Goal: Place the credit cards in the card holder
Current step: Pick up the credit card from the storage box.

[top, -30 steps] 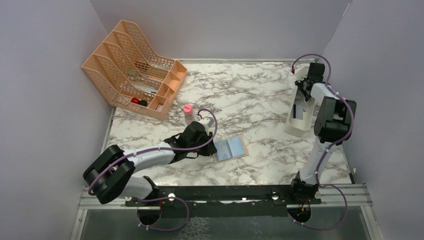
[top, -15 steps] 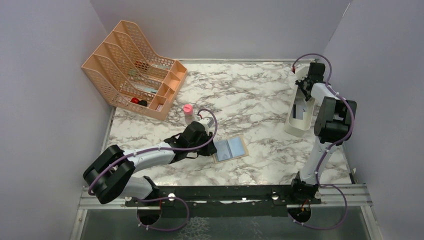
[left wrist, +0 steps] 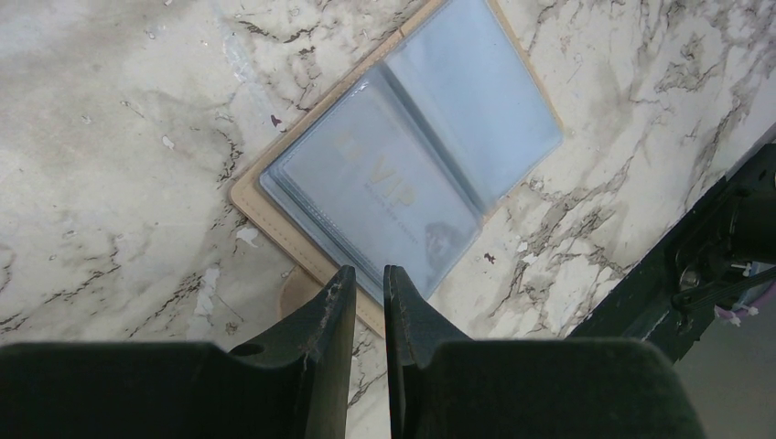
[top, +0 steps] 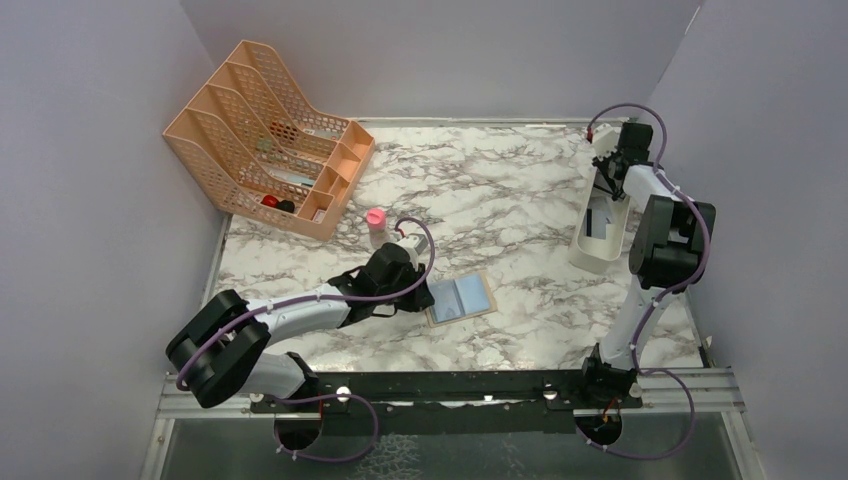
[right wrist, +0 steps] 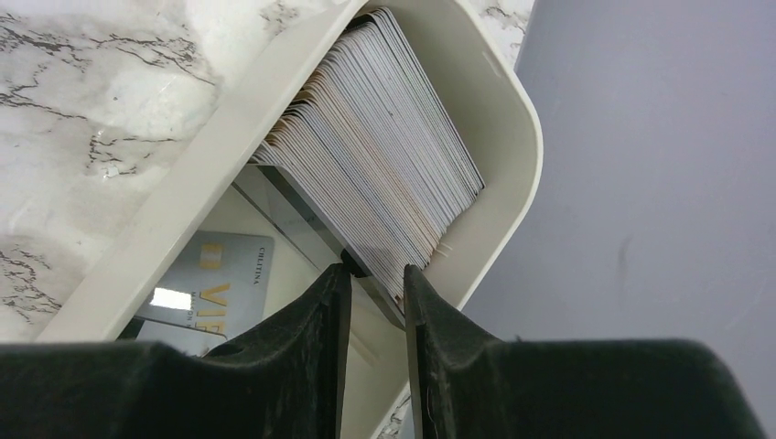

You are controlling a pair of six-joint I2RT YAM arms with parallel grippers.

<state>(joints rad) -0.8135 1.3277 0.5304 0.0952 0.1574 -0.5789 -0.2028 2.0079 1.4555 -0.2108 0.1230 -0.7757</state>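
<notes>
The tan card holder (top: 461, 297) lies open on the marble, light blue sleeves up; in the left wrist view (left wrist: 412, 155) a silvery VIP card (left wrist: 384, 197) shows inside its near sleeve. My left gripper (top: 424, 291) (left wrist: 369, 271) is shut, its tips at the holder's near edge beside the snap tab. A thick stack of credit cards (right wrist: 384, 137) stands on edge in the long white tray (top: 583, 250) (right wrist: 229, 137); another VIP card (right wrist: 215, 279) lies flat in it. My right gripper (top: 607, 182) (right wrist: 371, 270) is narrowly open over the stack's end, a few card edges between its fingers.
A peach mesh file rack (top: 265, 135) stands at the back left. A small pink-capped bottle (top: 376, 222) stands just behind my left gripper. The tray lies along the right wall (right wrist: 641, 183).
My right gripper has risen slightly. The left arm and the card holder have not moved.
</notes>
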